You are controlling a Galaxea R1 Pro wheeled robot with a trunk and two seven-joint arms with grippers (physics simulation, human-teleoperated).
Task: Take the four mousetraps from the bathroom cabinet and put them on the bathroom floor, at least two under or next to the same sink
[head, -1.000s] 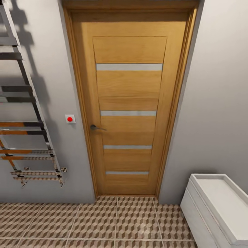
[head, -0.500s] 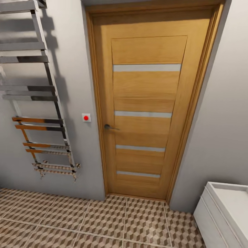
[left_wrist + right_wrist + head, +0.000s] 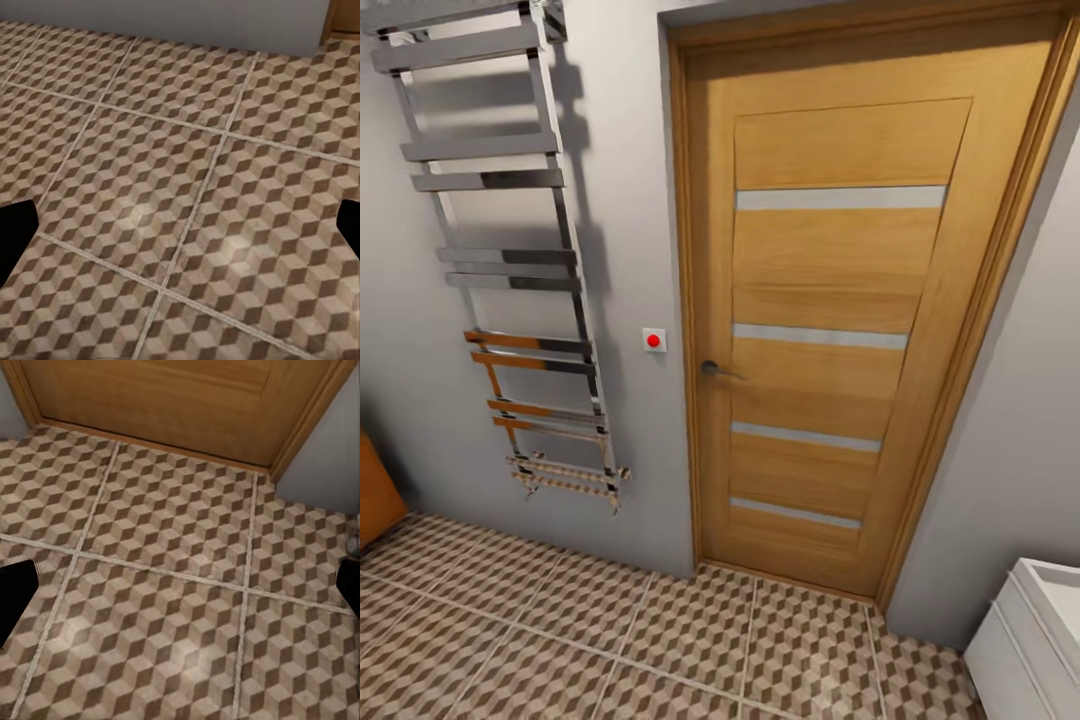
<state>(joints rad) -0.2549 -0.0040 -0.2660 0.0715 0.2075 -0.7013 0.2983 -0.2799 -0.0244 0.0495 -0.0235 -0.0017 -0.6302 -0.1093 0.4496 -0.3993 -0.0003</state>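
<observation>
Head view: closed wooden door (image 3: 830, 330) with four pale horizontal glass strips and a dark lever handle (image 3: 718, 370), set in a wooden frame in a grey wall (image 3: 630, 250). Small white switch plate with a red button (image 3: 653, 340) on the wall just beside the door frame, on the handle side. Chrome ladder-style towel rail (image 3: 510, 260) mounted on the wall further toward the robot's left; lower rungs reflect orange-brown. Orange-brown wooden corner, probably the cabinet (image 3: 375, 490), cut off at the picture's left edge, standing on the bathroom floor (image 3: 610, 640). Floor has cube-pattern tiles with pale grout lines. White unit (image 3: 1030, 640) at the lower right corner, against the wall; cannot tell if it is the sink vanity or another unit. Mousetraps not seen in any view.

Left wrist view: left tool (image 3: 180, 225) hangs over bare floor tiles (image 3: 172, 195), dark fingertips (image 3: 13, 229) at both picture edges, spread wide, holding nothing.

Right wrist view: right tool (image 3: 180, 589) over floor tiles (image 3: 165, 555) near the door's bottom edge (image 3: 157, 405), fingertips (image 3: 13, 589) also spread wide, nothing between them.
</observation>
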